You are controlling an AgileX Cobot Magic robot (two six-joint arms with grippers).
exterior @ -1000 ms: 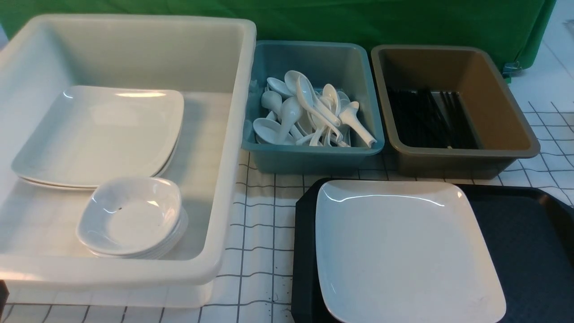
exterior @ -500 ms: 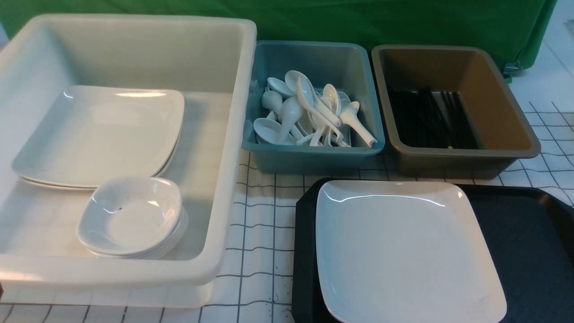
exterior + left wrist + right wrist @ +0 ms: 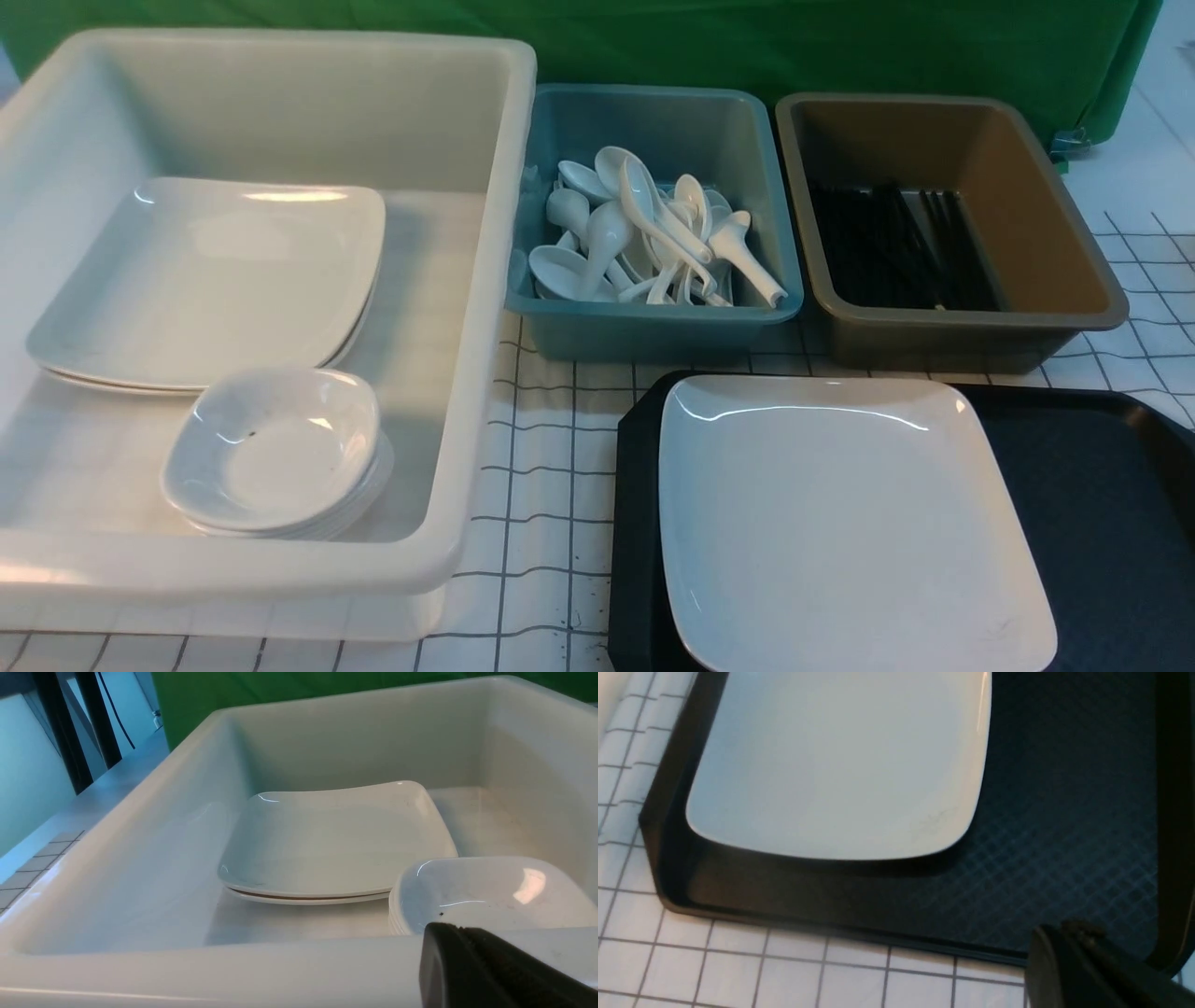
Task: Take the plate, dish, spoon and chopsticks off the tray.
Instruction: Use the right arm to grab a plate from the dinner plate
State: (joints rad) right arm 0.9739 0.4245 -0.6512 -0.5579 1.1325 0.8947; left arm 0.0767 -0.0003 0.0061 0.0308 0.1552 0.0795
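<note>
Large glossy white square plate (image 3: 840, 532) lies flat on the left part of the black diamond-textured plastic tray (image 3: 1083, 532), near right. White soup spoons (image 3: 644, 233) are piled in the teal tub (image 3: 653, 331) and black chopsticks (image 3: 887, 247) in the brown tub (image 3: 1027, 205), both far. Small white dishes (image 3: 271, 453) sit stacked in the big white tub (image 3: 485, 280), left. Both clenched and empty: left gripper (image 3: 460, 952), right gripper (image 3: 1064, 947).

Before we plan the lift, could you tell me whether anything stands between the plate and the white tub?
Only the tray's raised rim does: that and gridded cloth lie between the plate and the tub, whose own side wall rises in the path.
</note>
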